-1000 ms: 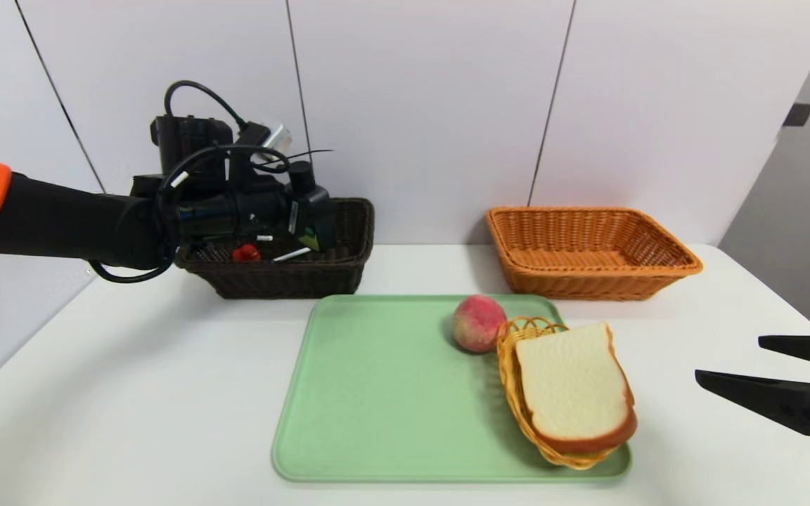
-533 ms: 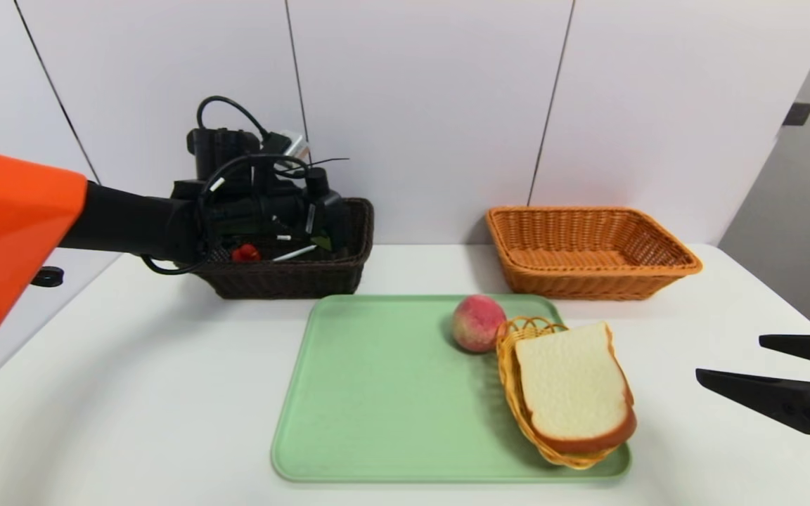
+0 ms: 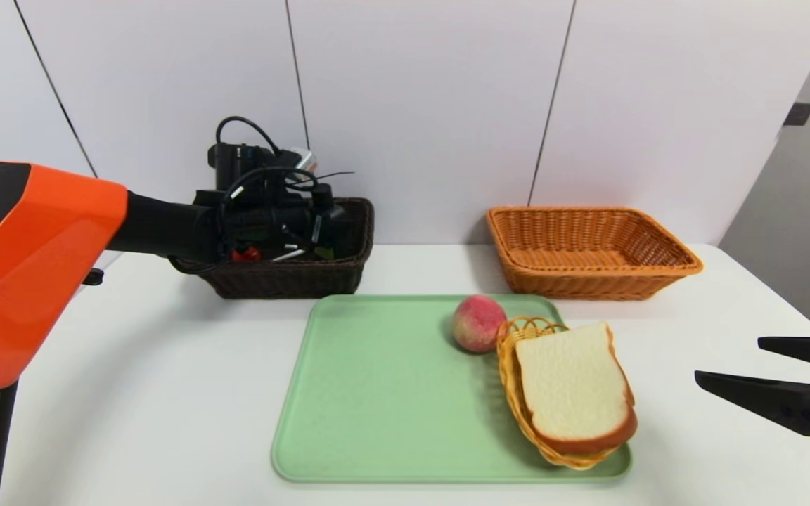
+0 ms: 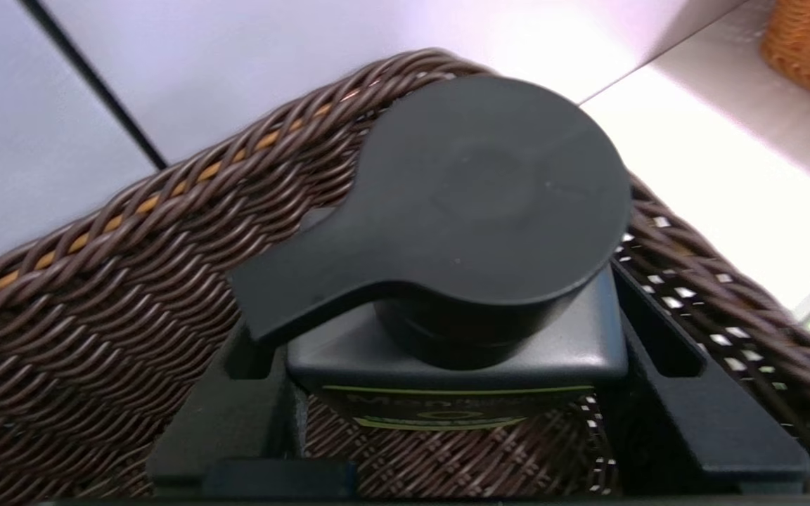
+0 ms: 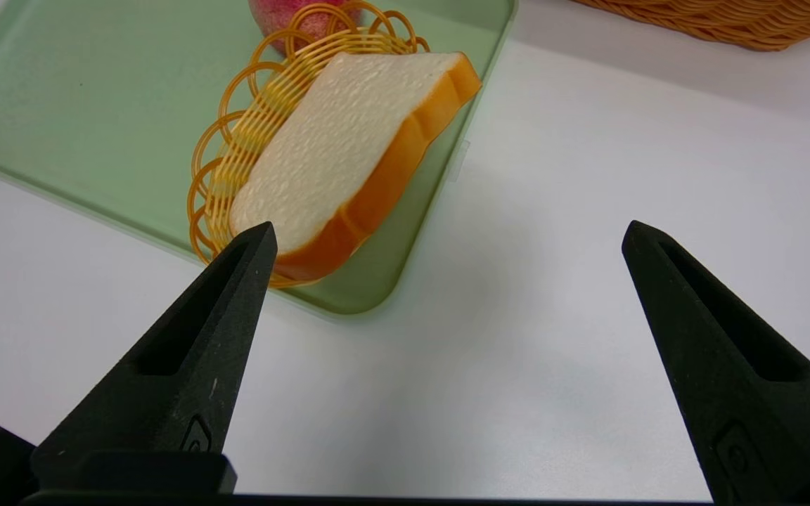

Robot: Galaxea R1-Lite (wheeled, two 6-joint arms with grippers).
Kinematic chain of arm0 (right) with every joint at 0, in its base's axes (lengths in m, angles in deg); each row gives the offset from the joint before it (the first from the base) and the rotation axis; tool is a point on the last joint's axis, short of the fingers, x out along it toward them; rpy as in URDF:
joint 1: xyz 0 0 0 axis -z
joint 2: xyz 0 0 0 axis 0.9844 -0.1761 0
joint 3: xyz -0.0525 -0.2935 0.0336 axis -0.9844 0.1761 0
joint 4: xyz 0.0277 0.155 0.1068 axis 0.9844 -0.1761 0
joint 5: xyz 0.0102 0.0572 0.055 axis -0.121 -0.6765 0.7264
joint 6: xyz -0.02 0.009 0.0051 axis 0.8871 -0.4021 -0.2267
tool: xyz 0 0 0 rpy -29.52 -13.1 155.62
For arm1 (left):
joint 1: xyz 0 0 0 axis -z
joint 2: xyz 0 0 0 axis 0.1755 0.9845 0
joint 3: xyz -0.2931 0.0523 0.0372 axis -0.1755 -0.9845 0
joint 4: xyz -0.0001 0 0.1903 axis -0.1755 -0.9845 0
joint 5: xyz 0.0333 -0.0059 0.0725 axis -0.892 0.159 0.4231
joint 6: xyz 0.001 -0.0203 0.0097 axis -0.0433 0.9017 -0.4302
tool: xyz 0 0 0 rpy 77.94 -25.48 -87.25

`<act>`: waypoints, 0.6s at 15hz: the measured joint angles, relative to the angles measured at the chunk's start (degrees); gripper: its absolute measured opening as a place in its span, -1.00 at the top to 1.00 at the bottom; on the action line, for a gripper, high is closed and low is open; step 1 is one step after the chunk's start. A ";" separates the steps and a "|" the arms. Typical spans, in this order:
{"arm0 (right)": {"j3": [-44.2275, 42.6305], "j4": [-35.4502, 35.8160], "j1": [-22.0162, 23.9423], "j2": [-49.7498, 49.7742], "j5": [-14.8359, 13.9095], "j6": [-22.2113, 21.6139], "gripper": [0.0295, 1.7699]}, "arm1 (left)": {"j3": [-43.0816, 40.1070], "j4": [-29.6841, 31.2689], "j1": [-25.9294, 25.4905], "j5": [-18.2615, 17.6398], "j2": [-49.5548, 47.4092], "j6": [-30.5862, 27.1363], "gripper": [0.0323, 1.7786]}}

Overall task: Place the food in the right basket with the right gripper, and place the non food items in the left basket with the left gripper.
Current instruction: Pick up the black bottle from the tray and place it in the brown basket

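- Lowered and shifted toward the robot's right since the earlier frame, the left gripper (image 4: 440,344) is now at the left basket (image 3: 282,282), its orange arm shell (image 3: 39,281) farther into view.
- Its fingers are opening around a bottle (image 4: 553,337), one on each flank, over the basket's inside.
- The bottle has a smooth, dark grey, boxy body with green lines, and a matte black round cap with a flat tab.
- Spread wide with nothing between its fingers, the right gripper (image 5: 451,228) hangs off the tray's right side, near the bread slice (image 3: 574,383).
- That bread, pale and porous with tan crust, leans tilted in a yellow scalloped wicker dish (image 3: 510,372) on the green tray (image 3: 377,393).
- Just beside the dish sits the round, pink-red peach (image 3: 479,323), also on the tray.
- Behind the tray stands the right basket (image 3: 588,288), orange-tan woven wicker with flared sides.
- Dark brown braided wicker forms the left basket; a red item (image 3: 245,254) and a slim white one (image 3: 289,255) lie inside.
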 joint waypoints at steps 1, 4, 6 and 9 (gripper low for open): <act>0.00 -0.05 0.00 0.00 0.00 -0.02 -0.92 | 0.13 0.06 0.00 -0.02 0.23 0.02 -0.36; 0.00 -0.02 0.00 0.09 -0.06 -0.05 -0.92 | -0.22 0.37 0.00 -0.05 0.48 0.02 -0.54; 0.00 -0.06 0.00 0.17 -0.10 -0.05 -0.92 | -0.77 0.46 -0.07 -0.02 0.23 0.07 -0.62; 0.30 -0.06 0.02 0.44 -0.10 -0.11 -0.92 | -2.39 0.46 -0.21 -0.05 -1.68 0.13 -0.71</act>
